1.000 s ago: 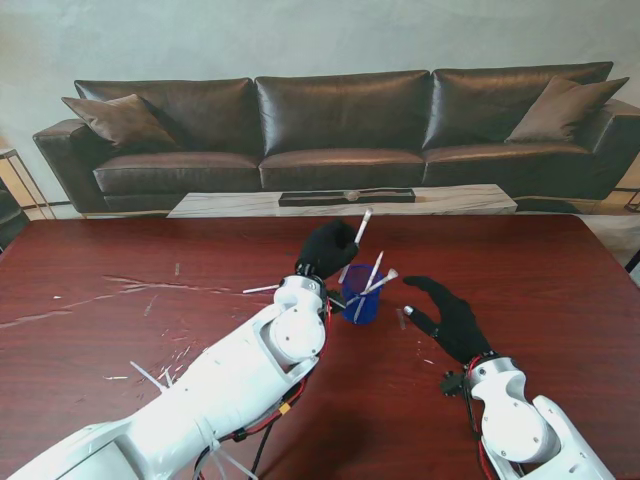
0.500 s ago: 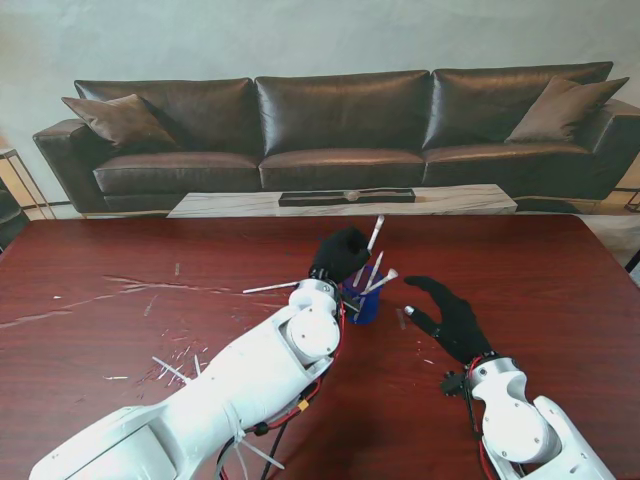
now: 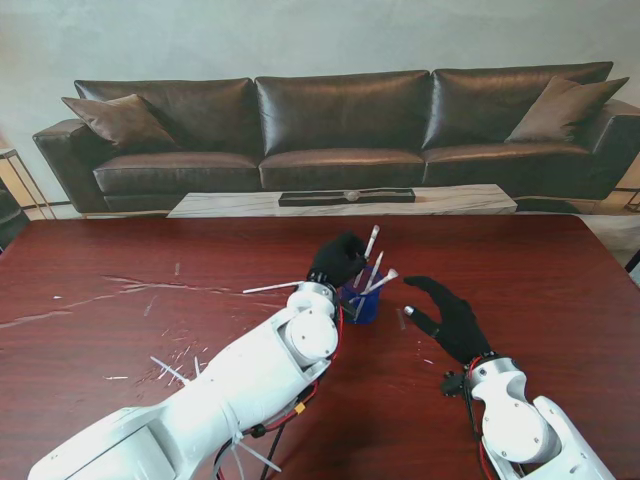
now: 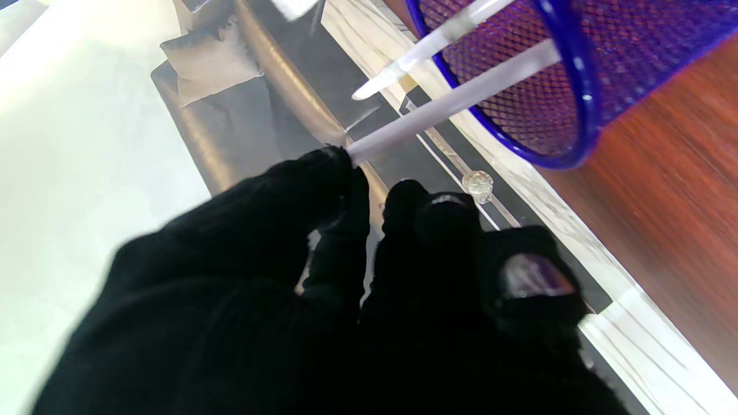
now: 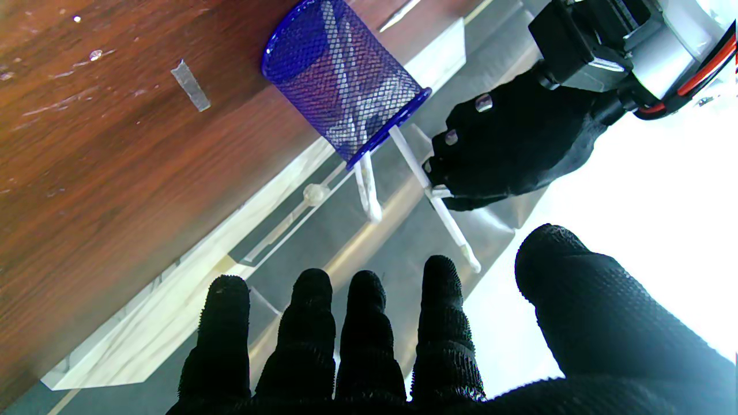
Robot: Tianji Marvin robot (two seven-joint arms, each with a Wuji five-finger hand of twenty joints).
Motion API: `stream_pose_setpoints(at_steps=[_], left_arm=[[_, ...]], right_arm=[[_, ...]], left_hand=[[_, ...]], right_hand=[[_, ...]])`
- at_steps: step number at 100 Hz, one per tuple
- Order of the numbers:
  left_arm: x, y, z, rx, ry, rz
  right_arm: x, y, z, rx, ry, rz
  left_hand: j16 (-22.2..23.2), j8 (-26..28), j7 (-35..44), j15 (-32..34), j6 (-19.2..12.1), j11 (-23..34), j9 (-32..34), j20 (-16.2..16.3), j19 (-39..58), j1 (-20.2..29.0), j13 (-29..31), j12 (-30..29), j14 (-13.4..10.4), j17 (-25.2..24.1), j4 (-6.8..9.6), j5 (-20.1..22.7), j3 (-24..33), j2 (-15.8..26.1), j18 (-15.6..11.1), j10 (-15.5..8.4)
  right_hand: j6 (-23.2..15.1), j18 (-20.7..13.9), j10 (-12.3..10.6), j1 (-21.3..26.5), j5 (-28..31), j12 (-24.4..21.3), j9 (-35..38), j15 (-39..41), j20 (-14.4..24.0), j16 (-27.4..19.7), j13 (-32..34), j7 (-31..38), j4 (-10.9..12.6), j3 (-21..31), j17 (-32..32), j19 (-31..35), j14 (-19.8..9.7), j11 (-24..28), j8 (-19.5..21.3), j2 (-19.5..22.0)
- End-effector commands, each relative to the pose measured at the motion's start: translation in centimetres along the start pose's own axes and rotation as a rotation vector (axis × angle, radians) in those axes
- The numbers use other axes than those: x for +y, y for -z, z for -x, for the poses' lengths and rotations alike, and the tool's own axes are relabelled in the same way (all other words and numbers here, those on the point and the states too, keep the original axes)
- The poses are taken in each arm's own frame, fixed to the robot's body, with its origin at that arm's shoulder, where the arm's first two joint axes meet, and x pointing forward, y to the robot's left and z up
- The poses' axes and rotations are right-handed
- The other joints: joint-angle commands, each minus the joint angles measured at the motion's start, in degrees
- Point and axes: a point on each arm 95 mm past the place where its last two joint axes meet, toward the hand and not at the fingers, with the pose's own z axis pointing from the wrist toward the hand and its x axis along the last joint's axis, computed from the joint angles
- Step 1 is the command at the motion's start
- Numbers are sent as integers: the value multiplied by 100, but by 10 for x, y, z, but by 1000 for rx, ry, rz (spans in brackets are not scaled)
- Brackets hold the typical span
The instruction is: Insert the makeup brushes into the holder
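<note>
Red-brown bench (image 3: pixel 120 330): left hand (image 3: pixel 337 260) fingers grasping brush (image 3: pixel 371 241), seemingly inside holder (image 3: pixel 362 297); early release could topple it. Right hand (image 3: pixel 447 316) spread, idle.

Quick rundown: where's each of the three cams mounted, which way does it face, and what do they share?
Stand: above the shoulders, facing down at the table and sofa; both arms show.
Left wrist: along the left hand, shut on a brush entering the blue holder.
Right wrist: along the open right hand, facing the holder; the left hand shows too.
Shared: all three show the holder and held brush.
</note>
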Motion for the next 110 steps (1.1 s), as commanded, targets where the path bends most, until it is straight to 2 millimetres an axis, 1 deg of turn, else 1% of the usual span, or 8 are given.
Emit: stream_pose_setpoints(at_steps=[1, 12, 23, 41, 59, 87, 101, 110], left_arm=[[-3, 3, -1, 1, -8, 4], [-5, 5, 1, -2, -23, 9], [-7, 7, 3, -2, -35, 18], [-8, 9, 6, 1, -45, 30], [-16, 12, 9, 10, -63, 27], [-43, 15, 24, 0, -152, 25], [-60, 17, 35, -13, -220, 37], [-71, 18, 43, -35, -262, 52]], right_arm=[[-3, 1, -2, 4, -3, -6], [-3, 1, -2, 4, -3, -7], [-3, 1, -2, 3, -3, -7], [-4, 1, -2, 3, -4, -8], [-4, 1, -2, 2, -4, -8], [-4, 1, -2, 4, -4, -9], [-4, 1, -2, 4, -4, -8], [-4, 1, -2, 4, -3, -8]], left_hand=[[87, -259, -56, -73, 74, 6, -160, 144, 366, 96, -231, 98, 21, 3, 20, -202, -57, 7, -690, 434], [122, -675, -602, -172, 300, -80, -557, 176, 341, 32, -403, -76, 66, -55, 160, -373, -65, 19, -583, 561], [204, -711, -1187, -335, 422, -145, -849, 326, 245, -108, -560, -324, 149, -181, 518, -353, -189, 243, -416, 612], [247, -677, -1446, -543, 463, -168, -1061, 564, 86, -225, -759, -612, 237, -394, 644, -360, -308, 386, -260, 612], [187, -720, -1696, -1032, 505, -183, -1324, 1090, -336, -302, -1088, -1625, 466, -875, 632, -385, -544, 532, 111, 625], [59, -1226, -2108, -1601, 556, -539, -1440, 1808, -1095, -214, -1455, -1933, 749, -1666, 294, -279, -1211, 606, 762, 668], [-197, -1500, -2424, -2250, 459, -959, -1552, 2241, -2301, -162, -1832, -2298, 914, -2945, 151, -224, -1300, 528, 1392, 657], [-258, -1628, -2653, -2495, 333, -1171, -1651, 2361, -2881, -83, -2035, -2461, 943, -3682, 63, -193, -1295, 479, 1609, 625]], right_hand=[[20, -67, -59, -105, 14, 64, -148, 6, 129, 43, 80, -2, 100, -100, -4, 64, -91, -119, 2, 65], [23, -62, -56, -106, 17, 65, -147, 5, 129, 42, 77, -3, 100, -97, -7, 62, -86, -118, 2, 63], [26, -67, -55, -104, 19, 66, -148, 6, 129, 43, 81, -2, 99, -98, -8, 61, -89, -118, 4, 69], [27, -62, -56, -100, 21, 67, -147, 5, 129, 43, 79, -3, 100, -97, -5, 63, -82, -118, 4, 65], [21, -66, -55, -105, 27, 66, -147, 5, 130, 43, 80, -1, 99, -98, -4, 63, -89, -122, 5, 67], [18, -71, -56, -107, 28, 67, -150, 4, 127, 43, 80, -3, 99, -100, -12, 56, -84, -121, 5, 65], [23, -72, -55, -106, 24, 67, -152, 4, 128, 43, 79, -6, 99, -100, -6, 57, -81, -122, 4, 63], [20, -68, -57, -106, 27, 67, -151, 3, 128, 43, 78, -4, 99, -99, -7, 56, -82, -122, 5, 67]])
